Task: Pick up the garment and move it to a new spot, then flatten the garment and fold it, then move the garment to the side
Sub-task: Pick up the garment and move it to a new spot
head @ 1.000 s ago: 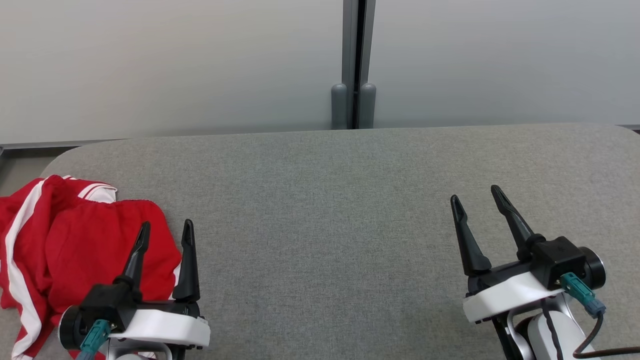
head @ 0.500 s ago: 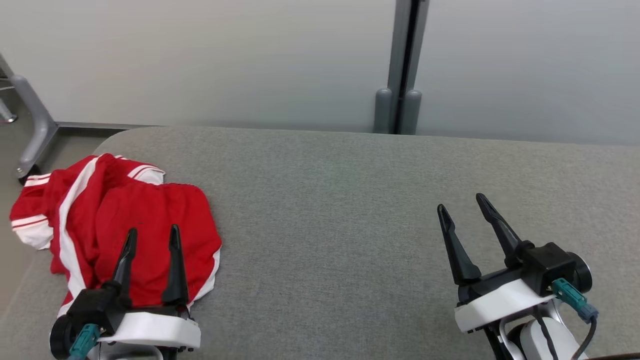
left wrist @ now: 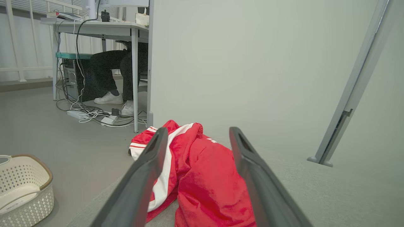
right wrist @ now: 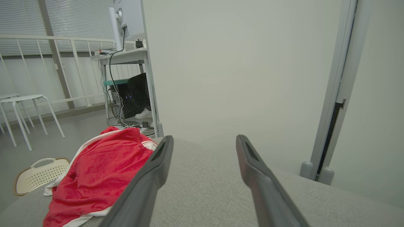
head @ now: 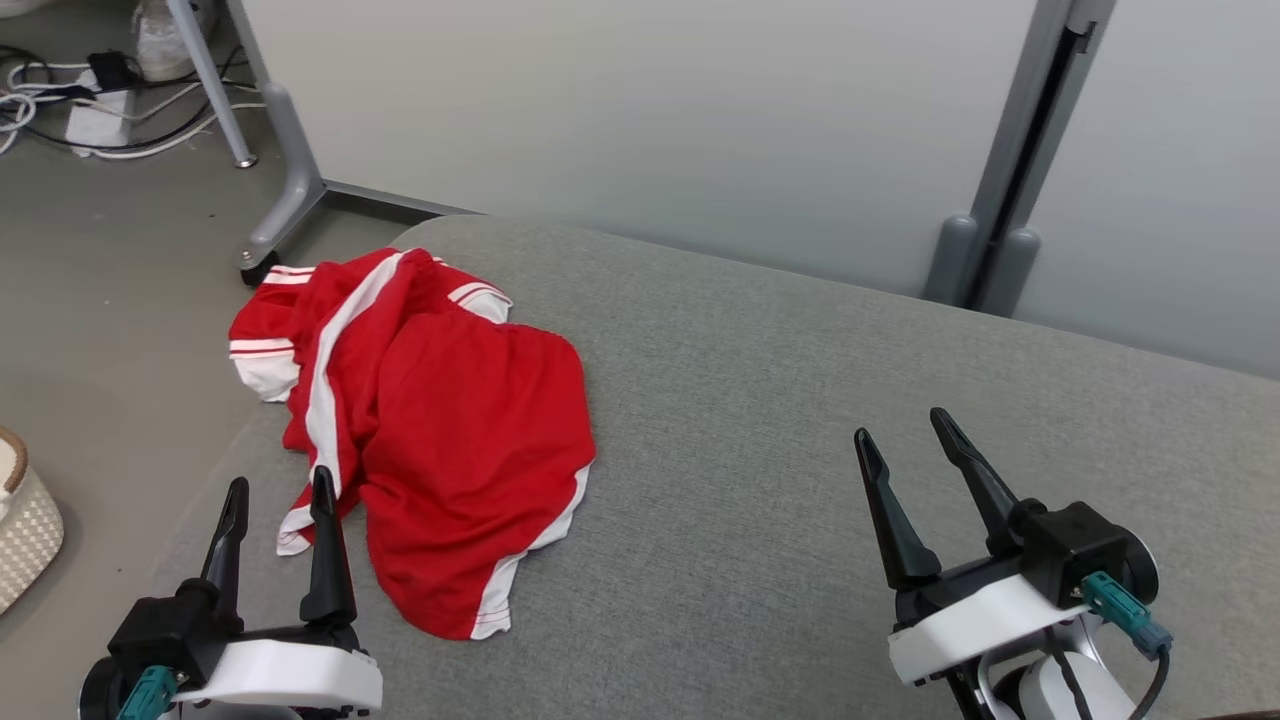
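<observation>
A crumpled red garment (head: 440, 420) with white stripes lies bunched at the left end of the grey padded table (head: 800, 420), one sleeve hanging over the edge. My left gripper (head: 280, 484) hovers open just near of the garment's front-left corner, with nothing between its fingers. The left wrist view has the garment (left wrist: 202, 176) straight ahead between the open fingers of the left gripper (left wrist: 197, 132). My right gripper (head: 905, 425) stands open over bare table at the right, far from the cloth. In the right wrist view the garment (right wrist: 101, 170) lies off to the left of the right gripper (right wrist: 205, 138).
A white woven basket (head: 25, 515) sits on the floor left of the table. Behind it stand a partition wall (head: 640, 120), a desk leg (head: 290, 170) and cables (head: 60, 100). A person's legs and white shoes (left wrist: 110, 97) are under a desk.
The head camera has swung left, so the whole garment and the floor left of the table have come into the picture. Both grippers stay open but have moved sideways and turned.
</observation>
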You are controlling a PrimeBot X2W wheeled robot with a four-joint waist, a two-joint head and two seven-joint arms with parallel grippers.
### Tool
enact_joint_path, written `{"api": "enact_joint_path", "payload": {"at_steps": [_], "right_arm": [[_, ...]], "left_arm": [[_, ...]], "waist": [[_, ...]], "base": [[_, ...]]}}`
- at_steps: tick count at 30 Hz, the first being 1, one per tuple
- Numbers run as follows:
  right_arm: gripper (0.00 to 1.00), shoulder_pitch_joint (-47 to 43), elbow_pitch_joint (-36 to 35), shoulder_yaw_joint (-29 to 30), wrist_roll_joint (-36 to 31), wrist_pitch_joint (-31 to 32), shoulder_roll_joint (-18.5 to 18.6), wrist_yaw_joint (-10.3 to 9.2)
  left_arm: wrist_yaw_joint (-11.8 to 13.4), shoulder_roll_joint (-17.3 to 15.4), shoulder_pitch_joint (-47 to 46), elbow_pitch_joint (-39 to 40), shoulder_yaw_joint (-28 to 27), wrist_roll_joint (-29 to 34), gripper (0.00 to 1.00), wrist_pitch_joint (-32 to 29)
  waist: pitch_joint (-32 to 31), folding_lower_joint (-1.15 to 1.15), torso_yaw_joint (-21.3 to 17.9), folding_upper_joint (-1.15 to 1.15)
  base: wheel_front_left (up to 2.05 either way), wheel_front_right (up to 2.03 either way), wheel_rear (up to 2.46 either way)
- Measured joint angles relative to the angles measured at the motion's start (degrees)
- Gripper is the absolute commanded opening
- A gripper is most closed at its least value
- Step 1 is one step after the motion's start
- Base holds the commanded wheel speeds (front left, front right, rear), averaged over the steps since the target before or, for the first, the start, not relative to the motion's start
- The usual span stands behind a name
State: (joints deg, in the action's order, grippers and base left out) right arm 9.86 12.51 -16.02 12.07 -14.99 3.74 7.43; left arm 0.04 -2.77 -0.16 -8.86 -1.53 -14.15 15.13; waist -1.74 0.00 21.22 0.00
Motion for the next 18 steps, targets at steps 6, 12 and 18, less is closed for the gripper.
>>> {"api": "enact_joint_path", "payload": {"at_steps": [6,12,18], "right_arm": [[1.00,-0.1,0.1,-0.2,0.1,0.0,-0.1,0.00],[1.00,-0.1,0.1,-0.6,1.1,0.0,-0.3,0.00],[1.00,-0.1,0.0,-0.4,1.6,0.0,-0.4,0.00]], "left_arm": [[-0.3,0.0,0.6,-0.1,-0.4,0.1,1.00,0.0],[-0.5,0.0,0.8,-0.4,-0.6,-0.1,1.00,0.0],[-2.6,-0.1,-0.5,-4.1,0.6,-2.7,1.00,-1.3]], "waist": [[-0.3,0.00,3.4,0.00],[-0.7,0.00,5.1,0.00],[-0.6,0.00,4.3,0.00]], "base": [[0.00,0.00,0.00],[0.00,0.00,0.00],[0.00,0.00,0.00]]}}
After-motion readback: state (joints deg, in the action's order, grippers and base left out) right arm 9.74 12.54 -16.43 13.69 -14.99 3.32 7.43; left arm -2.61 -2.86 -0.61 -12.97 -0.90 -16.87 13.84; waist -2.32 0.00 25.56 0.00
